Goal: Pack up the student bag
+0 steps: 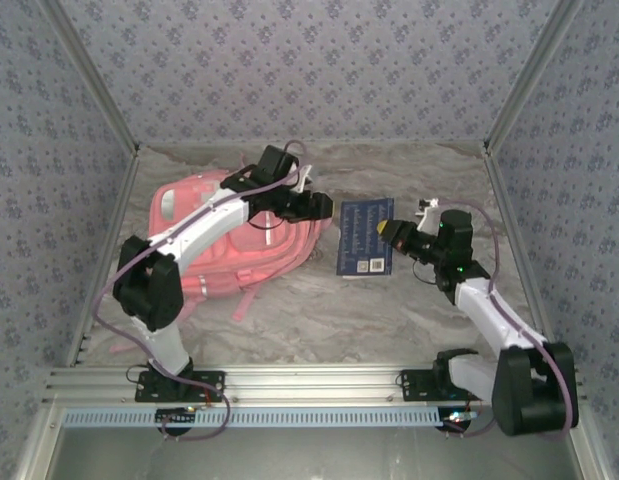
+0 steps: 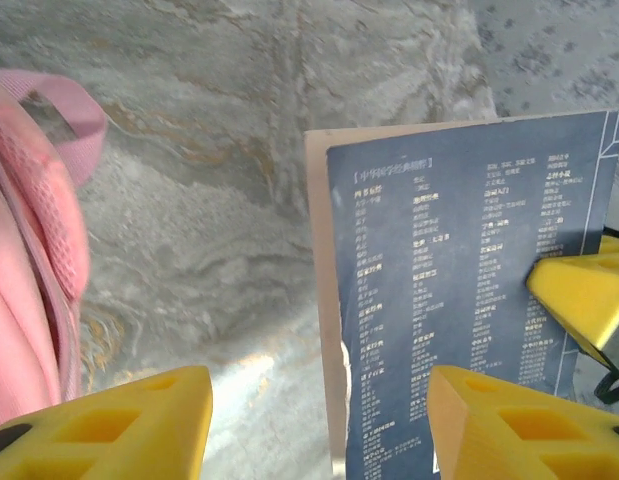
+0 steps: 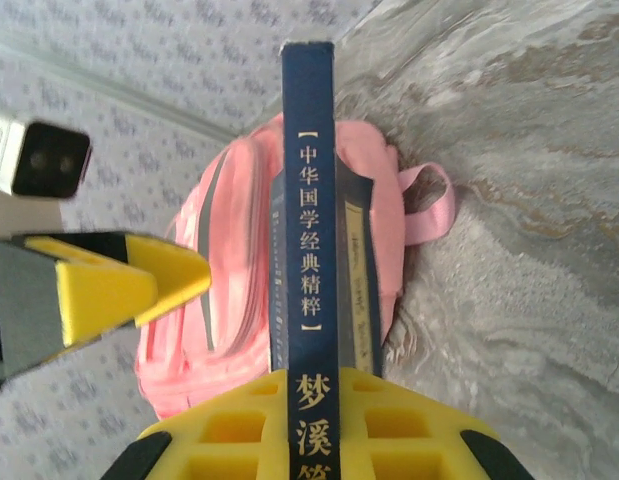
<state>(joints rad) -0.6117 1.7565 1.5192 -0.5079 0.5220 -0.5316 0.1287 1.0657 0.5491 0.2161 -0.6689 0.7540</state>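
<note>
On the left half of the worktop (image 1: 389, 310), the overhead view shows you the student bag (image 1: 217, 272) lying flat. Its long axis runs roughly left to right, one end lies just beside a dark blue book (image 1: 361, 236), and its pink straps trail toward the near left corner. Your left arm reaches across the bag, and the left end effector (image 1: 327, 208) hangs past the bag's right end, near the book's far left corner.

The left wrist camera gives you more detail. That end effector (image 2: 319, 388) has its yellow fingers spread wide, with bare worktop and the book's left edge between them. You cannot tell from here whether either finger touches the cover. The same view puts the bag's pink fabric at the left border, and one finger (image 2: 581, 290) of the right end effector (image 1: 392, 231) on the book's right edge.

From the right wrist camera you get the book (image 3: 309, 180) edge-on, with white lettering down its spine. The right end effector (image 3: 315, 400) is pinching it, and the bag (image 3: 239, 250) lies behind.
</note>
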